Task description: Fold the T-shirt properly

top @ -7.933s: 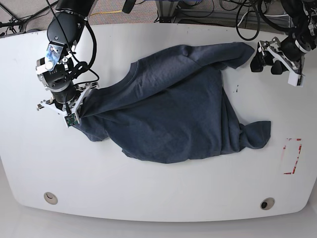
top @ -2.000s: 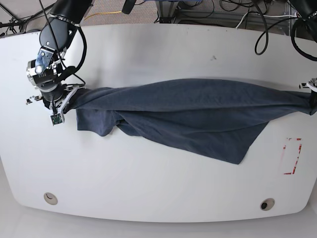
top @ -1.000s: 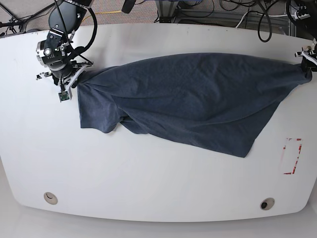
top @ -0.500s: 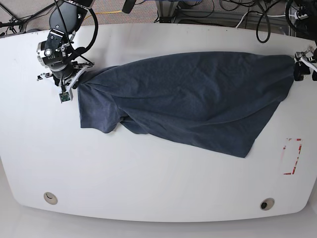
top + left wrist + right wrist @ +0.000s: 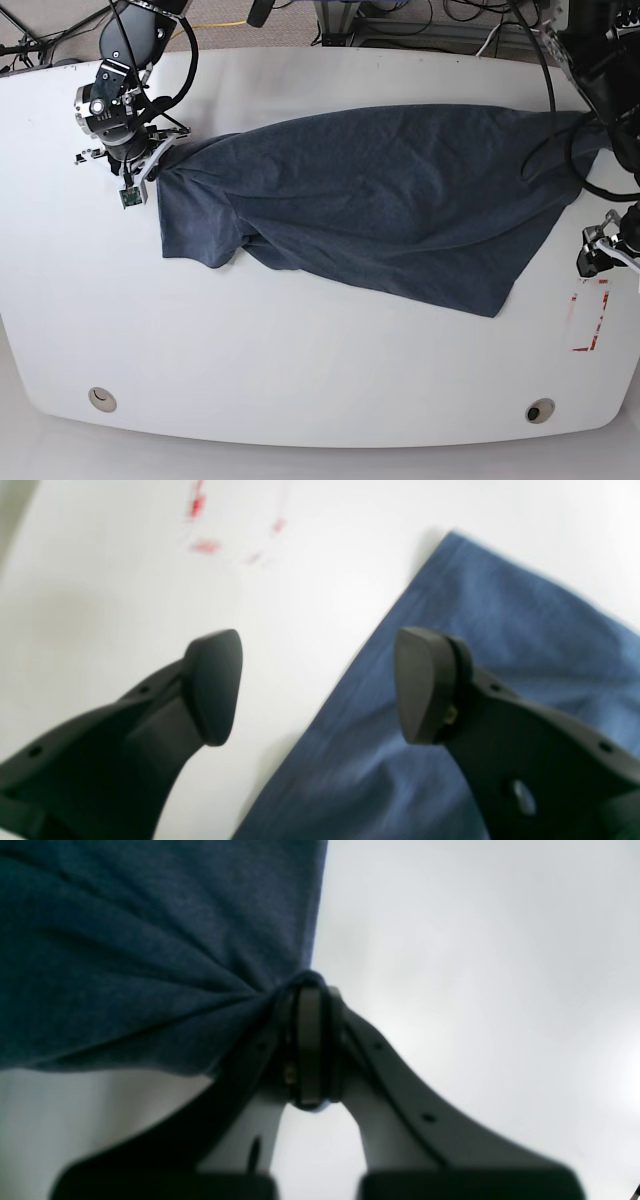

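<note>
The dark blue T-shirt [image 5: 380, 200] lies spread and wrinkled across the white table [image 5: 300, 350]. My right gripper [image 5: 156, 166], at the base view's left, is shut on the shirt's left corner; the right wrist view shows the cloth [image 5: 150, 940] bunched between the closed fingertips [image 5: 308, 990]. My left gripper [image 5: 596, 252] is at the table's right edge, open and empty, clear of the shirt. In the left wrist view its fingers [image 5: 212, 685] stand wide apart [image 5: 320, 685] above a straight edge of the shirt [image 5: 475, 630].
A red tape rectangle [image 5: 590, 315] marks the table at the right, and also shows as red marks in the left wrist view [image 5: 200, 510]. Two round holes [image 5: 102, 399] [image 5: 540, 411] sit near the front edge. Cables hang behind the table's back edge.
My left gripper has let go of the shirt's right corner, opened, and moved toward the front along the right edge. The shirt's right side now rests on the table. The right gripper has moved a little toward the back and down.
</note>
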Available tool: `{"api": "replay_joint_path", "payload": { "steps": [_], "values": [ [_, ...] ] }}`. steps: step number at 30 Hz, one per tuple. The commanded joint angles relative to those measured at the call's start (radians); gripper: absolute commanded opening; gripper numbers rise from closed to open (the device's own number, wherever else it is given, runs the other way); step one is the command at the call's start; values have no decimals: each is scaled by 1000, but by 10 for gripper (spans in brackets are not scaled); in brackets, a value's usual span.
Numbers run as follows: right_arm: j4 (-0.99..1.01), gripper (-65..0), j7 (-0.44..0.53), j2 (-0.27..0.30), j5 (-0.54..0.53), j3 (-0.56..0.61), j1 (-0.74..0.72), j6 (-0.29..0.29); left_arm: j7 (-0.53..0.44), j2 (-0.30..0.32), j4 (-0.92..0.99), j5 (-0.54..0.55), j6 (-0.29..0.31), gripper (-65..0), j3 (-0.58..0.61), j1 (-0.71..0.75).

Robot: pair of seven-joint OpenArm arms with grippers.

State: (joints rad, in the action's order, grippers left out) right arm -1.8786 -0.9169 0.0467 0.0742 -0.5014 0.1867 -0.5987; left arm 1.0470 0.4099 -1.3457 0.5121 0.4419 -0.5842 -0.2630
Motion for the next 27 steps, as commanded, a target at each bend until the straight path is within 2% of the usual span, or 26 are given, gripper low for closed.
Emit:
{"api": "replay_joint_path", "payload": {
  "steps": [1, 7, 12, 15, 20, 27],
  "values": [
    [-22, -650, 19, 9, -6, -6, -8, 6, -67, 17, 71, 3, -1, -206, 30, -54],
    [-22, -650, 19, 9, -6, -6, -25, 6, -231, 17, 309, 7, -1, -204, 178, -164],
    [-19, -650, 19, 9, -6, -6, -31, 6, -325, 13, 456, 7, -1, -204, 246, -221],
    [-19, -650, 19, 9, -6, -6, -48, 6, -403, -10, 535, 4, -1, -204, 277, -261],
    [-22, -650, 19, 9, -6, -7, -48, 6, -429, -18, 641, 3, -1, -204, 330, -315],
    [-25, -650, 19, 9, -6, -6, -52, 6, -532, -49, 766, 3, -1, -204, 442, -356]
  ]
}}
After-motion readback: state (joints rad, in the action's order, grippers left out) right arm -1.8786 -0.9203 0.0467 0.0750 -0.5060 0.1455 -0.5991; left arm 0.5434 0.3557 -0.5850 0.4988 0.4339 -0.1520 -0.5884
